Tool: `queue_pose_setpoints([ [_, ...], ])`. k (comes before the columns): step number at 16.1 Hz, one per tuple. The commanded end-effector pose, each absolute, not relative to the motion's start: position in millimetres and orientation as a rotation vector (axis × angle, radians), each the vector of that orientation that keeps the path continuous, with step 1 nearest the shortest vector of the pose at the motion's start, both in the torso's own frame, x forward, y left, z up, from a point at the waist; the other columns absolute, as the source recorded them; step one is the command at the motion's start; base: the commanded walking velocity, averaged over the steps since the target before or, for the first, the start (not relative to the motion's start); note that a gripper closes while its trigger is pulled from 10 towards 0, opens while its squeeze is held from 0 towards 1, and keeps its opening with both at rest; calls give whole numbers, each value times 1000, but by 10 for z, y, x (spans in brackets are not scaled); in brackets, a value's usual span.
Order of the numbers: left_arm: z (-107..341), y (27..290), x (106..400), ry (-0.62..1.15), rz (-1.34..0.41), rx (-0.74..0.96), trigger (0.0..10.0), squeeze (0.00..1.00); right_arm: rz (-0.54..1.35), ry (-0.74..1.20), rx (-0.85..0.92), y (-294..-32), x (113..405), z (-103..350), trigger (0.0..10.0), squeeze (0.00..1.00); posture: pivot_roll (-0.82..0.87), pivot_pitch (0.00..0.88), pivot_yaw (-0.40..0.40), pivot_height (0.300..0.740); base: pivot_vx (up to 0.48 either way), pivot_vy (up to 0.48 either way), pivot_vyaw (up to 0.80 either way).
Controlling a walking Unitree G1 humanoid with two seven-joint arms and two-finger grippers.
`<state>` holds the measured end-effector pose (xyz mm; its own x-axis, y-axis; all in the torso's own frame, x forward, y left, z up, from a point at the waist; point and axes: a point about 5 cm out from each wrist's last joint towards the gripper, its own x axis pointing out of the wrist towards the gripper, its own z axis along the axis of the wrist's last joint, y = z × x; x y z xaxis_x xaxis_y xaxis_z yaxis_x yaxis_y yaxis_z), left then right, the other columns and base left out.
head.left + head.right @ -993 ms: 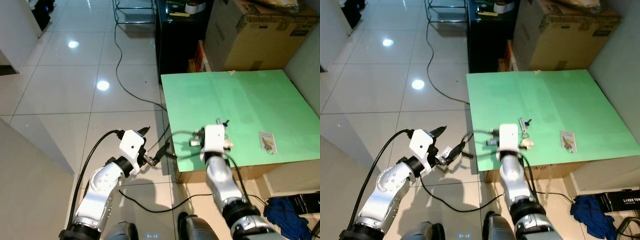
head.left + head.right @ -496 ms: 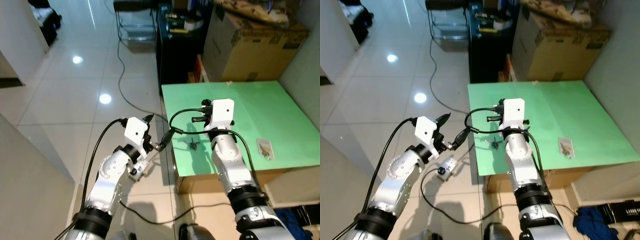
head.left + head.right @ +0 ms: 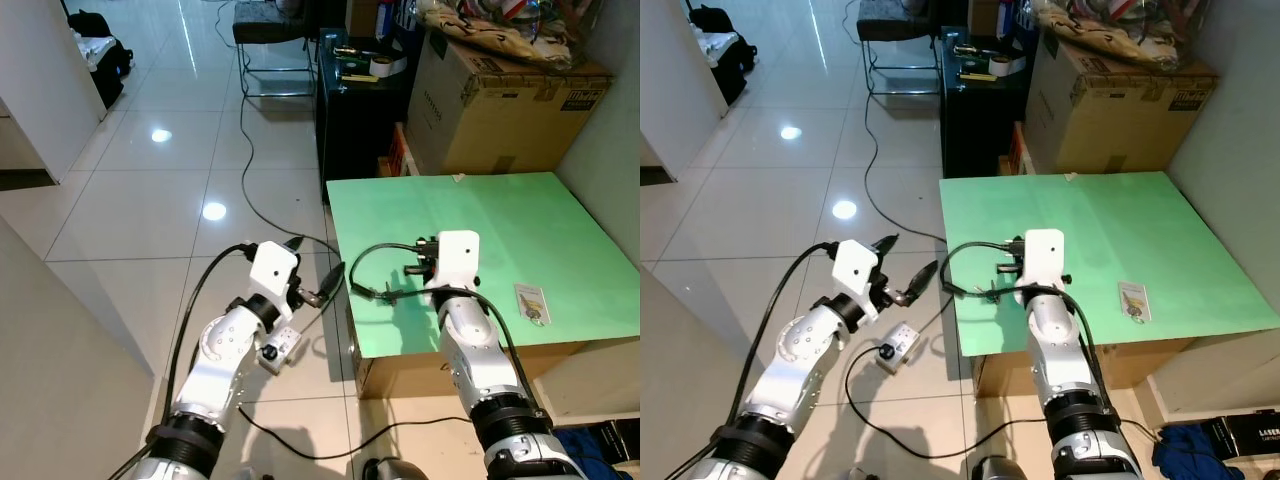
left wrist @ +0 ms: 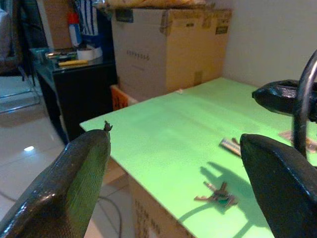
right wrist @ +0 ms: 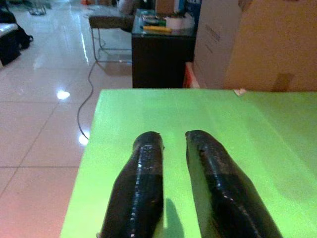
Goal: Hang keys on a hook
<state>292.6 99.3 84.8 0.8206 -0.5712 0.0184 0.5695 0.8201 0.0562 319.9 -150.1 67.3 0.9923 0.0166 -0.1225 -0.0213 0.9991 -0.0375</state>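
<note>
Nearest the camera, the two silver arms reach forward, left over the tiled floor point(image 3: 130, 190), right over the green table point(image 3: 520, 215). A small white box point(image 3: 279, 350) on a black cable point(image 3: 243, 140) lies on the tiles just under the left arm.

The left gripper point(image 3: 315, 275) hangs beside the table's near left edge, off the surface, its two fingers spread wide apart. In the left wrist view those fingers point(image 4: 74, 178) frame the table edge, and there are the keys point(image 4: 216, 194), lying flat on the green with a shadow beside them.

The right gripper point(image 3: 992, 282) is held well above the table near its left front corner. Its fingers point(image 5: 143, 198) are close together with only a narrow gap between them, and nothing shows in that gap. The keys point(image 3: 388, 293) lie on the table well below the fingertips, not touching them.

Further right on the table, well apart from the gripper, lies a small tag point(image 3: 530, 300).

Beyond the table stands a big cardboard box point(image 3: 500, 100), with a black cabinet point(image 3: 355, 110) to its left carrying a tape roll point(image 3: 388, 66). Farthest back, a chair point(image 3: 270, 30) stands on the shiny tiles.
</note>
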Motion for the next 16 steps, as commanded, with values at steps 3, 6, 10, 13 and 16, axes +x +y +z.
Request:
queue_pose_setpoints([
  [3, 784, 1043, 2845, -4, -596, 68, 10000, 0, 4, 166, -33, -1503, 3202, 583, 10000, 1000, -35, 60, 26, 740, 0, 0, 0],
  [6, 721, 1137, 2785, 27, -554, 100, 10000, 0, 27, 161, -4, -1325, 3303, 635, 10000, 1000, -16, 87, 26, 740, 0, 0, 0],
  [10, 727, 1230, 2685, 47, -550, 115, 10000, 0, -38, 178, -27, -1321, 3383, 642, 10000, 1000, 32, 136, 48, 740, 0, 0, 0],
  [13, 732, 1282, 2647, 61, -540, 117, 10000, 0, -58, 215, -25, -1339, 3371, 566, 10000, 1000, 34, 159, 47, 740, 0, 0, 0],
  [16, 725, 1255, 2607, 73, -538, 110, 10000, 0, -68, 253, -40, -1381, 3327, 474, 10000, 1000, 30, 172, 37, 740, 0, 0, 0],
])
